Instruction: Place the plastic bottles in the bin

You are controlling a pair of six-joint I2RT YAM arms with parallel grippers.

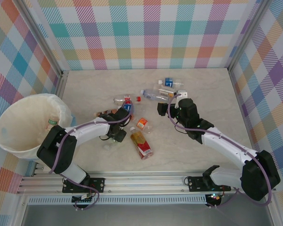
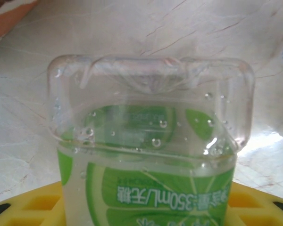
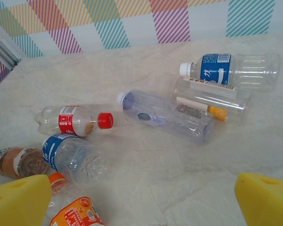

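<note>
Pale marble-look table [image 1: 203,84] w/ plaid walls, seen from above. A large round cream-white plastic bin [image 1: 23,127] w/ thin liner sits at far left by the table's left edge, well apart from the bottles. Two white arms reach in from the near edge.

The left gripper [image 1: 115,133] is low at table ctr. Its wrist view has a clear square-based plastic bottle w/ green lime label [image 2: 151,155] btwn the yellow foam fingers [image 2: 33,205]; the jaws are clamped on it. The right gripper [image 1: 166,107] hangs right of ctr, jaws spread wide, nothing btwn them.

Loose bottles lie on their sides around ctr:
- a tall red-label one [image 1: 142,145]
- a blue-label white-cap one [image 3: 231,70], just beside a clear cream-label one [image 3: 210,99]
- a bluish clear one [image 3: 165,115]
- a red-label red-cap one [image 3: 73,121]
- another blue-label one [image 3: 70,157]
- a brown one [image 3: 14,162]
- a small orange-label one [image 3: 78,214]
</note>
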